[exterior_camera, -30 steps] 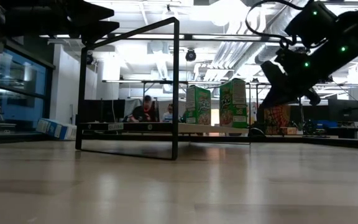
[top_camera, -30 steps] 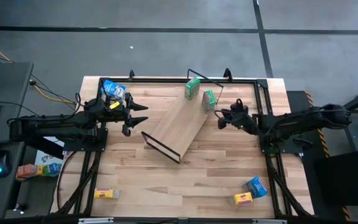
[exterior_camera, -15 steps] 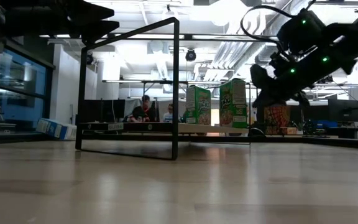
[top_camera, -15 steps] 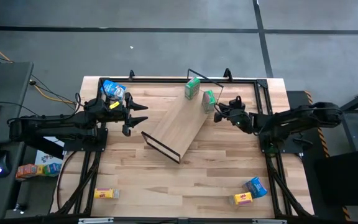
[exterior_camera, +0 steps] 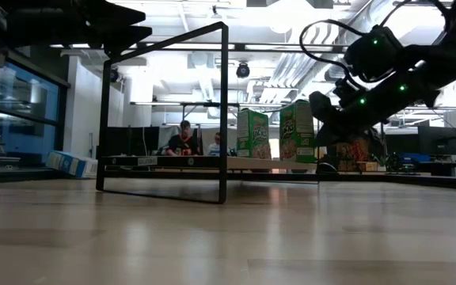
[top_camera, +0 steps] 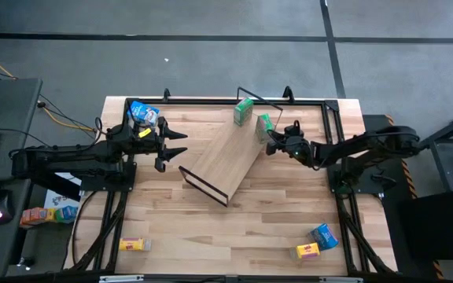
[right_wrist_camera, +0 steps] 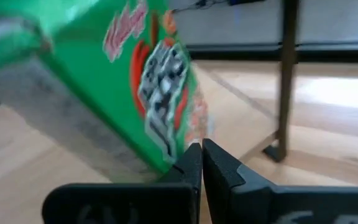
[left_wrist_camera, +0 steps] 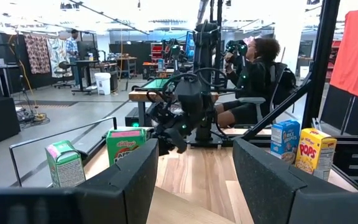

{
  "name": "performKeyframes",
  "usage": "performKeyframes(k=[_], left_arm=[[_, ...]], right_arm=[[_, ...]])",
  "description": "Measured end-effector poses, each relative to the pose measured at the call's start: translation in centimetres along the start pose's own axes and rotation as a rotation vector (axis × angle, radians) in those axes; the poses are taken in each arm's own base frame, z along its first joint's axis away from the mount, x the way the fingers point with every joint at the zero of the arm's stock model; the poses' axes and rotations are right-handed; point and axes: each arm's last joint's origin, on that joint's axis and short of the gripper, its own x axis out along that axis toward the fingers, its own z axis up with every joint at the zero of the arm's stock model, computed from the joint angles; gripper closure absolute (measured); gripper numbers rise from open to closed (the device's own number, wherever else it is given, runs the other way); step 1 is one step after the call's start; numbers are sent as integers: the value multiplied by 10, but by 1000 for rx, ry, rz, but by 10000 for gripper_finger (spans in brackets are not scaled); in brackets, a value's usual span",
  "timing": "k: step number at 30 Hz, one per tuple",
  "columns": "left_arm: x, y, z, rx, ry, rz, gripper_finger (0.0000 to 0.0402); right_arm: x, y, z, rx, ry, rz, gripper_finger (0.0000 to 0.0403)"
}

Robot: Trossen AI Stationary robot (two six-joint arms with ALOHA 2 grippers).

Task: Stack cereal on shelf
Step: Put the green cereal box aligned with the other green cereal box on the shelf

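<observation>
I had the right tool [top_camera: 271,145] clenched on nothing, its tips just against the nearer green cereal box [top_camera: 263,126], I judged to nudge it square rather than grasp it. Just beyond that box stood the second green one [top_camera: 244,110], both upright on the shelf [top_camera: 225,161], which lay slanted across the counter [top_camera: 234,228]. Far across, my left tool [top_camera: 173,145] waited released, empty, a blue box [top_camera: 142,113] beside it.
</observation>
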Motion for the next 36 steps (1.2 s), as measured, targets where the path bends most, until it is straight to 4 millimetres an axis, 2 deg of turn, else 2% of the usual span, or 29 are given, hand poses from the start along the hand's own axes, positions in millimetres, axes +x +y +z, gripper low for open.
performKeyframes(k=[12,20,27,36], left_arm=[[0,0,0,0,0,0,204],[0,0,0,0,0,0,204],[0,0,0,-1,1,0,204],[0,0,-2,-6,19,0,204]], right_arm=[[4,1,-12,61,89,52,403],[-1,20,-12,54,96,125,403],[3,43,0,-50,129,97,403],[4,39,3,-195,207,-39,403]])
